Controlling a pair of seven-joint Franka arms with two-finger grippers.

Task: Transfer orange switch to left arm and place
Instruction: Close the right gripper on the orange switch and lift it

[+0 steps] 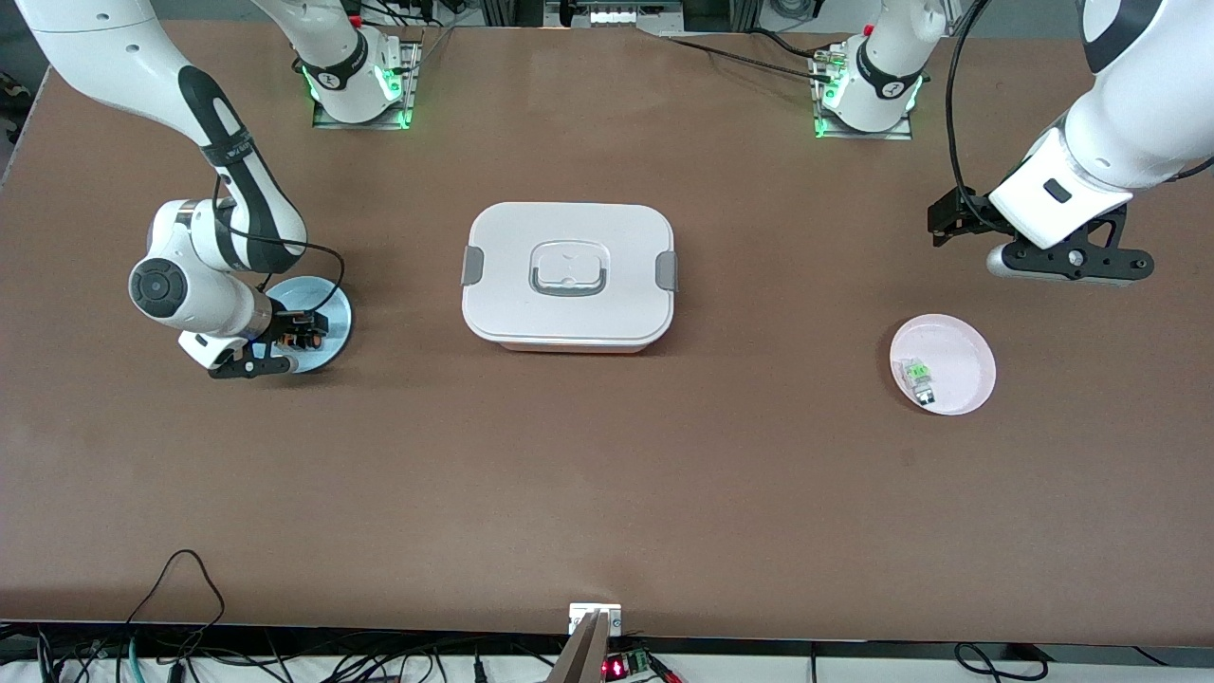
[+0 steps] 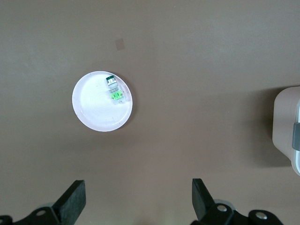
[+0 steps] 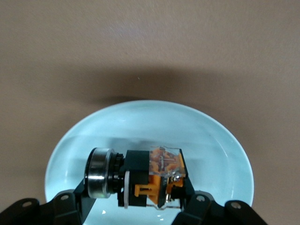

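Note:
The orange switch (image 1: 302, 329), a black block with orange parts and a silver ring, is held on its side just over a light blue plate (image 1: 330, 305) toward the right arm's end of the table. My right gripper (image 1: 292, 340) is just over the plate, its fingers pressed against both ends of the switch (image 3: 140, 176). My left gripper (image 1: 948, 220) is open and empty, up in the air over bare table near the pink plate; in the left wrist view (image 2: 138, 199) its fingers stand wide apart. The white box (image 1: 567, 275) sits at the table's middle, between the two arms.
A pink plate (image 1: 960, 353) toward the left arm's end holds a small grey-white component with a green top (image 1: 918, 376), also in the left wrist view (image 2: 115, 91). The box's edge (image 2: 286, 126) shows there too. Cables hang at the table's near edge.

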